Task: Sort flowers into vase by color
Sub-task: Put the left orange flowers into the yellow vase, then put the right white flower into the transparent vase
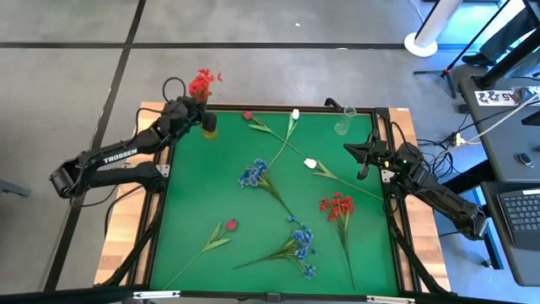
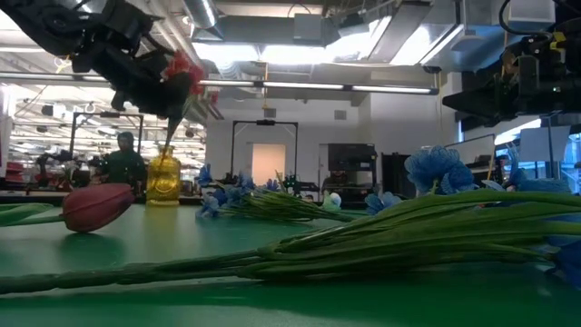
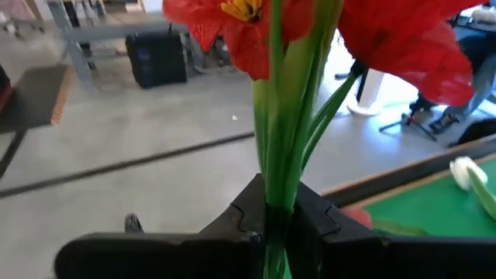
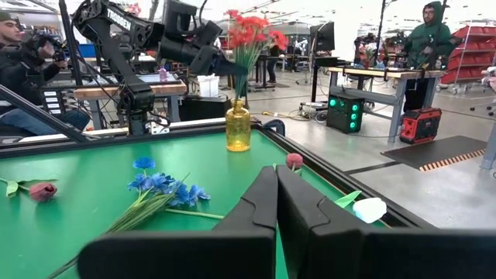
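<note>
My left gripper [image 1: 196, 108] is over the table's far left corner, shut on a red blossom cluster [image 1: 202, 82] that stands above a small yellow vase [image 1: 208, 127]. Its stems [image 4: 239, 81] run down into the vase's neck [image 4: 238, 105]. My right gripper [image 1: 364, 162] waits shut near the right edge, touching nothing. On the green mat lie two blue clusters [image 1: 251, 175] [image 1: 301, 241], a red cluster [image 1: 336, 205], two red-pink tulip buds [image 1: 247, 116] [image 1: 230, 225] and two white tulip buds [image 1: 295, 113] [image 1: 310, 163]. My left gripper pinches the red cluster's bundle of green stems [image 3: 277, 194] between its two fingers, a short way below the blossoms [image 3: 232, 27]. The fingers come roughly level from the table's left and lie across the stems. The flower stands upright, its lower stems inside the yellow vase [image 2: 163, 177].
A clear glass vase [image 1: 343, 123] stands at the far edge toward the right corner. The loose flowers lie spread from the mat's far edge to its near half, some stems crossing. People and workbenches show in the room beyond the table [image 4: 425, 46].
</note>
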`<state>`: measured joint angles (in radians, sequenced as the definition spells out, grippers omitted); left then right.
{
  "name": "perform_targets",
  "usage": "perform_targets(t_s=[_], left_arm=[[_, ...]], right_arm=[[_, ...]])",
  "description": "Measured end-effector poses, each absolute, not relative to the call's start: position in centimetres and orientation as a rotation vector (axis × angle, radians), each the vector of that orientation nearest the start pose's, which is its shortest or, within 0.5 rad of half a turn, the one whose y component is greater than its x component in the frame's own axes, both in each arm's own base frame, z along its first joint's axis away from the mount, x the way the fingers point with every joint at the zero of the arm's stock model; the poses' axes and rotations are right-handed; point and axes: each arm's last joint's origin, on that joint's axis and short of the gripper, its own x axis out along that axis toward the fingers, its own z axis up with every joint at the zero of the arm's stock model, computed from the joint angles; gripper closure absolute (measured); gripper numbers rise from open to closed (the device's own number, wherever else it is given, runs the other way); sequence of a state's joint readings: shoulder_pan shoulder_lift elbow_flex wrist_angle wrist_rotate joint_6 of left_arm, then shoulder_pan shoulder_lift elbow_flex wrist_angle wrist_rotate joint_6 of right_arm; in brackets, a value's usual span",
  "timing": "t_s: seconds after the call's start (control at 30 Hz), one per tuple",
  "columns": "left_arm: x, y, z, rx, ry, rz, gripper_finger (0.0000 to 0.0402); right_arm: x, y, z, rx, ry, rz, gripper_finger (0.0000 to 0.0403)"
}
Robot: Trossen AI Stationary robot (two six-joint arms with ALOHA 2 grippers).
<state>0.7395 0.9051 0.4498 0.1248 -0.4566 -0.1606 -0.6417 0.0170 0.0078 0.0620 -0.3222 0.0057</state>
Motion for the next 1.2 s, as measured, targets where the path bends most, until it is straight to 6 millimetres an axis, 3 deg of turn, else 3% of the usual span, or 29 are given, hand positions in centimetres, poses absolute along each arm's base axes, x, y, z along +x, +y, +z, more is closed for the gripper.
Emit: perform_targets(t_s=[0.4, 0.73, 0.93, 1.1, 1.2], left_arm=[[13.9, 13.3, 22.3, -0.231, 0.301, 1.079, 0.0259], [13.4, 12.4, 24.8, -0.216, 0.638, 1.116, 0.0159], [12.7, 11.1, 26.9, -0.274, 0.787, 1.104, 0.0143], [11.9, 9.2, 27.6, -0.397, 0.961, 0.975, 0.0145], [11.7, 7.5, 27.5, -0.479, 0.996, 0.786, 0.0146]], right_arm=[[8.3, -5.0, 17.1, -0.019, -0.048, -0.319, 0.0402], [8.3, -5.1, 17.1, -0.019, -0.048, -0.319, 0.0402], [8.3, -5.1, 17.1, -0.019, -0.048, -0.319, 0.0402], [8.3, -5.1, 17.1, -0.019, -0.048, -0.319, 0.0402], [8.3, -5.1, 17.1, -0.019, -0.048, -0.319, 0.0402]])
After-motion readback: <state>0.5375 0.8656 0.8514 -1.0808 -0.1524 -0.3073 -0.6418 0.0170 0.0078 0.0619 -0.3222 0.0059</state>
